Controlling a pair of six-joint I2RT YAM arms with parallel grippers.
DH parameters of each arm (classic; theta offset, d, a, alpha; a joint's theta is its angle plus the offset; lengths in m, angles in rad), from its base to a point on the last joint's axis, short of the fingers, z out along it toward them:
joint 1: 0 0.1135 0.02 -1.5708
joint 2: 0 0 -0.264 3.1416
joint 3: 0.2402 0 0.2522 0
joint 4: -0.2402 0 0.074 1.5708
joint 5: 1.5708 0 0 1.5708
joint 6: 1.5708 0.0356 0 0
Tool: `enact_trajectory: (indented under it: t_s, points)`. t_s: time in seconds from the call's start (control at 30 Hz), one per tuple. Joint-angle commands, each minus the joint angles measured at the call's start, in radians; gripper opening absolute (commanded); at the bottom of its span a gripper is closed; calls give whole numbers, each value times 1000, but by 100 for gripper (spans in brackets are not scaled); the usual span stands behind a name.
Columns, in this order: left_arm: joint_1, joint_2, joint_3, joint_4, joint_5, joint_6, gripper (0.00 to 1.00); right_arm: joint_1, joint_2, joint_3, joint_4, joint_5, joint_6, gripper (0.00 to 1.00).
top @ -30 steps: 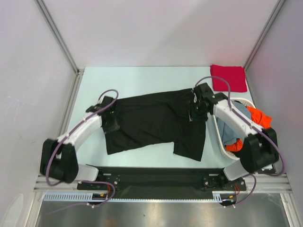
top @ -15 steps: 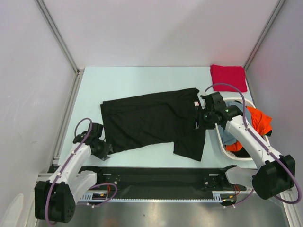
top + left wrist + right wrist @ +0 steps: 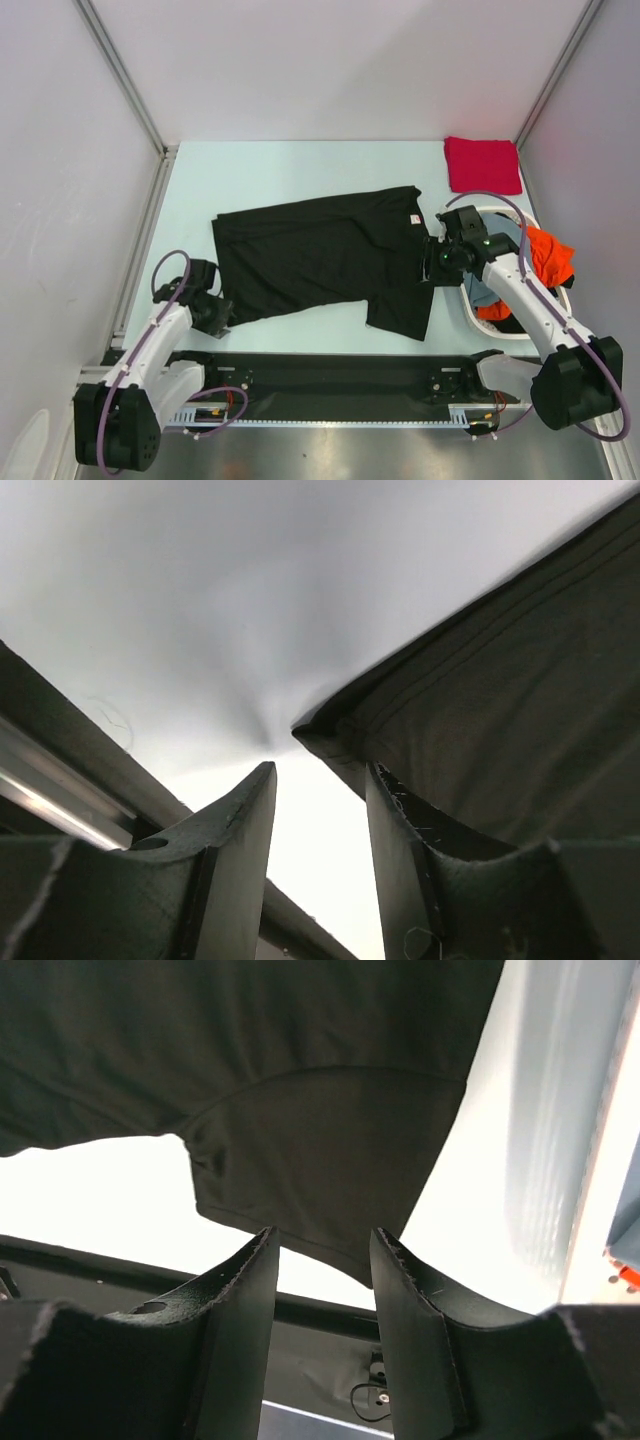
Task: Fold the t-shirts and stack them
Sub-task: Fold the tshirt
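The black t-shirt (image 3: 320,255) lies flat on the table (image 3: 290,165), long axis left to right, with the neck label (image 3: 413,221) at the right (hem at left). The left gripper (image 3: 320,780) is spread and empty, just short of the shirt's near-left corner. The right gripper (image 3: 322,1245) hangs parted over the near-right sleeve, seemingly not touching. The red t-shirt (image 3: 483,164) sits folded far right. The orange t-shirt (image 3: 548,252) and a mostly hidden grey-blue t-shirt (image 3: 487,290) lie in the basket (image 3: 466,305).
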Motion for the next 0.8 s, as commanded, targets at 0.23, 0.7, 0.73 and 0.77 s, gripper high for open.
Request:
enact_trajectory:
  t_s: [0.23,0.7,0.73,0.77]
  points:
    - [21,31,-29,55,-10,-19,45,-20,104,-60,71,87,100,49]
    - [133,67,-8,84,-67,106,0,-17,203,-67,157,97,146,49]
    - [136,65,7,78,-78,114,0,-15,209,-67,160,94,145,49]
    - [147,65,15,69,-96,132,0,-14,215,-69,160,92,149,49]
